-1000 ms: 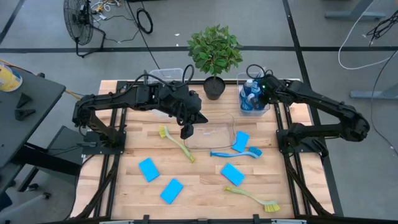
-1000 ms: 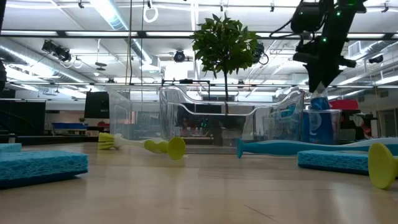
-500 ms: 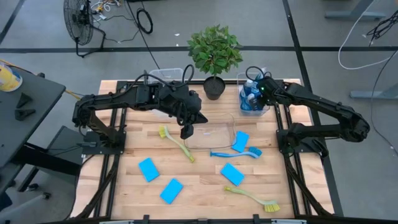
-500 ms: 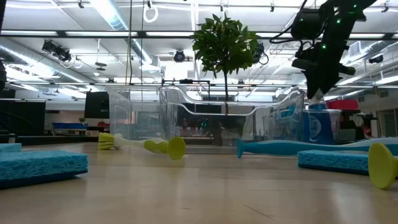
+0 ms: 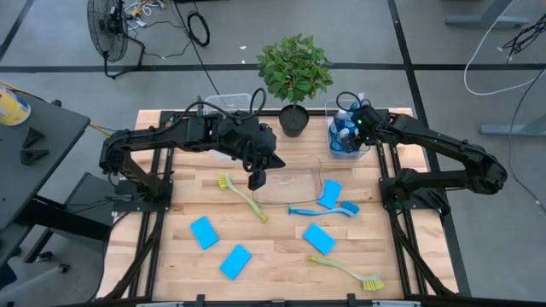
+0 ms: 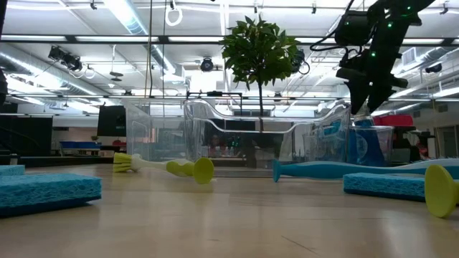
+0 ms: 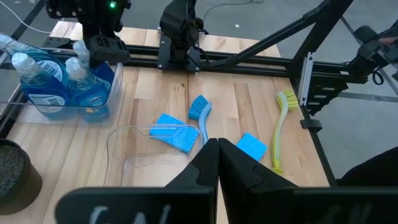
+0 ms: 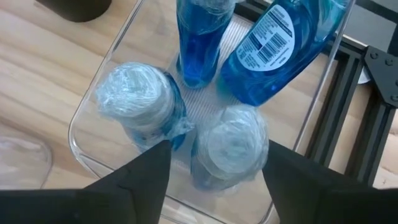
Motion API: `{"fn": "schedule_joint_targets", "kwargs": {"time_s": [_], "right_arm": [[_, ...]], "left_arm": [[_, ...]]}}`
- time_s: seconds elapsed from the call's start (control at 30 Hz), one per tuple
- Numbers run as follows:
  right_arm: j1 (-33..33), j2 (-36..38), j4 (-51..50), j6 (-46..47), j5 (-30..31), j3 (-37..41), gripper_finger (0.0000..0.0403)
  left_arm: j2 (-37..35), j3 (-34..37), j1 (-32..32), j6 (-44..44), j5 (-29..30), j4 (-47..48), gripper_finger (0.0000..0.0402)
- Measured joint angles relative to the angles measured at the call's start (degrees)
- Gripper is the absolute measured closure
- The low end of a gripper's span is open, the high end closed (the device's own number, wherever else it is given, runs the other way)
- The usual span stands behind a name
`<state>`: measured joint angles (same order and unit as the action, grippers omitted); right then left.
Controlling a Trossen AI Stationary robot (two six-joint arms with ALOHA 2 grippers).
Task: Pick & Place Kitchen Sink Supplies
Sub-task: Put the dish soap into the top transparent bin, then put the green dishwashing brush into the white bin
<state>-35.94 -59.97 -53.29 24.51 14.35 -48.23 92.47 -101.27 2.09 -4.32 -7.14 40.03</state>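
Note:
Several clear bottles of blue liquid (image 8: pixel 230 146) stand in a clear bin (image 5: pixel 345 141) at the table's far right; one leans (image 8: pixel 280 43). My right gripper (image 8: pixel 214 180) hovers open above them, its fingers on either side of one bottle's cap. My left gripper (image 7: pixel 217 146) is shut and holds nothing, above the middle clear bin (image 5: pixel 290 183). Several blue sponges (image 5: pixel 203 231) (image 5: pixel 235 262) (image 5: pixel 318 238) lie flat on the table; another (image 5: pixel 329 194) lies at the middle bin's right rim. Two yellow-green brushes (image 5: pixel 241 194) (image 5: pixel 350 273) and a blue brush (image 5: pixel 322 209) lie on the wood.
A potted plant (image 5: pixel 294 72) stands at the far edge between the bottle bin and another clear bin (image 5: pixel 226 107) at the far left. The arms' dark frames (image 5: pixel 136 179) (image 5: pixel 418 183) flank the table. Bare wood shows along the near edge between the sponges.
My right gripper has opened over the bottle bin: in the low view its fingertips stood together and now stand apart. It has shifted slightly above the bottles. The left arm has kept still.

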Motion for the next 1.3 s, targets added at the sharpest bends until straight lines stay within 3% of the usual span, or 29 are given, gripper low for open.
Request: {"fn": "schedule_joint_targets", "kwargs": {"time_s": [0.4,0.73,1.07,1.3], "right_arm": [[0.0,5.68,-0.9,-0.2,3.69,0.0,0.0165],[0.13,11.7,-0.9,-1.67,2.32,-0.02,0.0167],[3.3,18.14,3.42,-1.71,-8.94,-0.04,0.0175],[8.12,21.23,9.06,-5.39,-15.81,-0.11,0.0219]], "left_arm": [[0.0,0.0,0.0,-0.01,0.0,-0.01,0.039],[-0.02,0.0,0.0,-0.09,0.0,0.0,0.039],[-0.02,0.0,-0.09,-3.68,-1.47,0.0,0.039],[-0.02,0.0,-0.07,-4.49,-0.05,0.02,0.0391]]}}
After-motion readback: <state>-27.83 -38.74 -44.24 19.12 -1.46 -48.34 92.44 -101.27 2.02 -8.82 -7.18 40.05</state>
